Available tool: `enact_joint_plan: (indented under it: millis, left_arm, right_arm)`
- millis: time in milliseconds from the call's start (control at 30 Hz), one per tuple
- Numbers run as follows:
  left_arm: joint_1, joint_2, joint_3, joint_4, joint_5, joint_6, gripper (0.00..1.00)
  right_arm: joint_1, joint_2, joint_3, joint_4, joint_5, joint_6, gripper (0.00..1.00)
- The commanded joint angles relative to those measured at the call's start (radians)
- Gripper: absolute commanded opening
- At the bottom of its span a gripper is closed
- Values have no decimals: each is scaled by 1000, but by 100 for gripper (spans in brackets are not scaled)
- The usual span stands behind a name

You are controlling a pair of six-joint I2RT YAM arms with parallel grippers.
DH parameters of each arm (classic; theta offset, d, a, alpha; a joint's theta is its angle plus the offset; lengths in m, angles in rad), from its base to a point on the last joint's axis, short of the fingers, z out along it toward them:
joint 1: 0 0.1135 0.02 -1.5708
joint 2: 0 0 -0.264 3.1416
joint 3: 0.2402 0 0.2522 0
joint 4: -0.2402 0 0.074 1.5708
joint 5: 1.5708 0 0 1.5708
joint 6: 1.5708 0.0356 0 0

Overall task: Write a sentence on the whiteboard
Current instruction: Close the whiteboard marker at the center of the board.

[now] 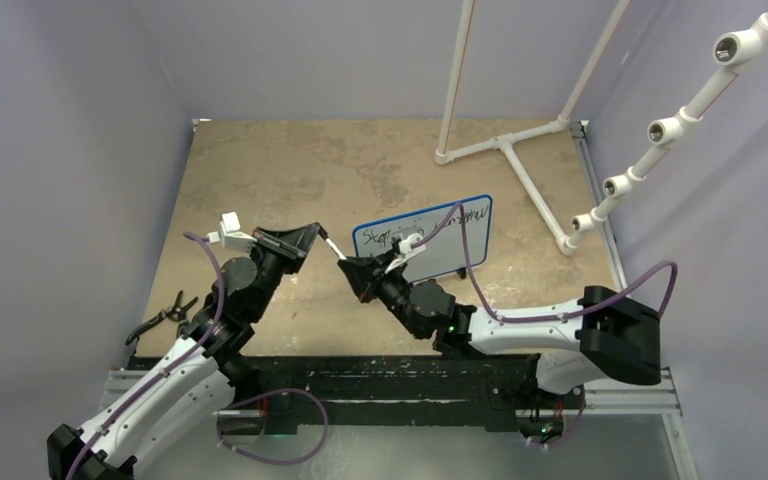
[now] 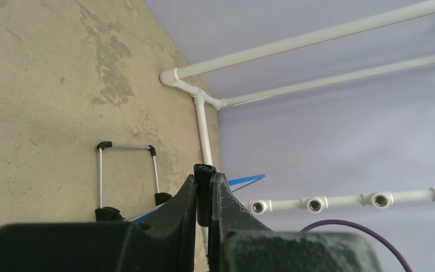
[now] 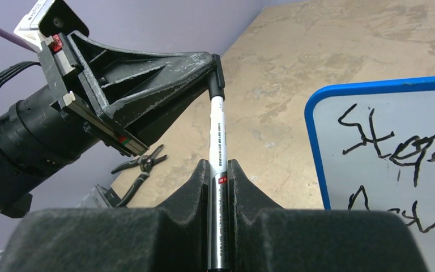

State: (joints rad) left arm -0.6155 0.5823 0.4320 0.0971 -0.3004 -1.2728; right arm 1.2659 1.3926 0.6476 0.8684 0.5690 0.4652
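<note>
The whiteboard (image 1: 476, 216), white with a blue rim, stands right of the table's middle and carries the sentence (image 1: 400, 238) in black scribble. In the right wrist view the board (image 3: 368, 187) shows two lines of the sentence (image 3: 396, 147). My right gripper (image 1: 348, 268) is shut on the silver-white marker (image 3: 217, 136), left of the board. My left gripper (image 1: 315, 232) is shut on the marker's black cap (image 2: 204, 190), which sits on the marker's far end (image 3: 217, 82). The two grippers face tip to tip above the table. In the left wrist view the board's blue edge (image 2: 246, 180) and metal stand (image 2: 126, 147) show.
Black pliers (image 1: 163, 317) lie near the table's left edge, also seen in the right wrist view (image 3: 139, 167). A white PVC pipe frame (image 1: 505, 145) stands at the back right. A pipe with open fittings (image 1: 660, 130) runs along the right wall.
</note>
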Motion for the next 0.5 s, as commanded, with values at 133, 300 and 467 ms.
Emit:
enact_joint_plan:
  millis: [133, 300, 467]
  left_arm:
    - [-21, -60, -43, -7, 93, -22, 0]
    - [-22, -76, -45, -17, 93, -21, 0]
    - [-21, -60, -35, -4, 128, 5, 0]
  right_arm:
    - [-9, 74, 110, 143, 204, -44, 0]
    - [-8, 100, 113, 217, 224, -71, 0]
    - [-9, 114, 131, 253, 213, -127, 0]
